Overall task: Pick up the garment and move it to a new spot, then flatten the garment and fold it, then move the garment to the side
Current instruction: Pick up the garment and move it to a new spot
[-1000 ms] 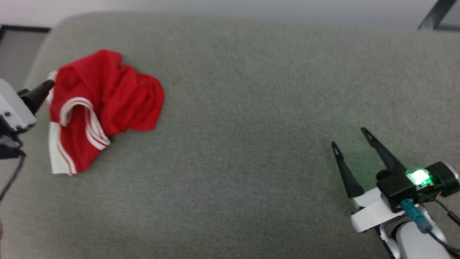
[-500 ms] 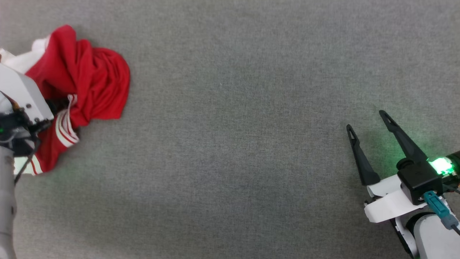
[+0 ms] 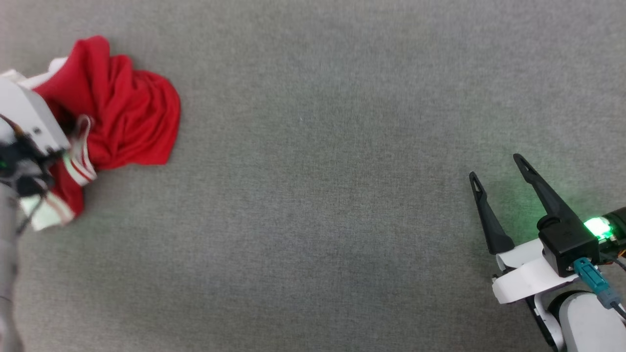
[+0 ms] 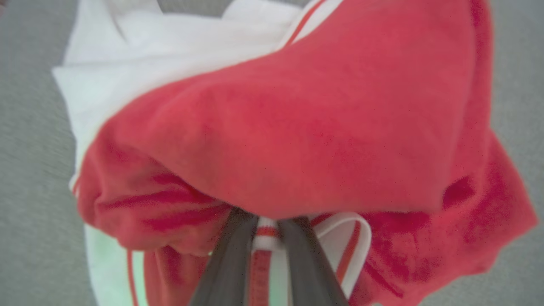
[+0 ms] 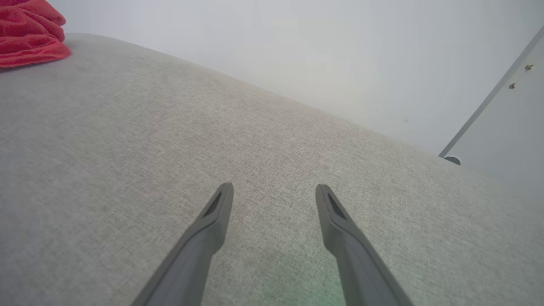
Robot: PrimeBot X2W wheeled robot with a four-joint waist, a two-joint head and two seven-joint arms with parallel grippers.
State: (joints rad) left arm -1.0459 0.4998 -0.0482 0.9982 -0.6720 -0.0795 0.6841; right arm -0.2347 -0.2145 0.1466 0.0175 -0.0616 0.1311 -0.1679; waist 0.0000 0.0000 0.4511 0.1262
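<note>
The red jersey-style garment (image 3: pixel 127 117), with white sleeve cloth and white-and-red striped trim, sits crumpled in a heap at the far left of the broad grey woven fabric surface (image 3: pixel 318 205) in the head view; its red body is gathered into deep folds, a white sleeve edge shows at the upper left of the heap, and a striped hem hangs at the lower left, somewhat blurred; the white housing (image 3: pixel 27 122) of the left arm covers the heap's left side, so the fingertips are hidden there; in the left wrist view the left gripper (image 4: pixel 267 223) has its two long dark fingers (image 4: pixel 229 259) drawn close together, pinching a narrow band of the striped trim between them, with a bulge of red cloth (image 4: pixel 297 140) directly above the tips and white cloth beyond it; whether the heap is raised off the surface or resting on it cannot be told; the right gripper (image 3: pixel 495 167) is at the lower right of the head view, well apart from the garment, its dark fingers spread wide and pointing up and to the left over bare grey fabric; a green light (image 3: pixel 595 227) glows on its wrist and tints the fabric beside it; in the right wrist view the same spread fingers frame the grey surface, a pale wall (image 5: pixel 255 51) rises behind it, and a corner of the red folds shows at the top left.
</note>
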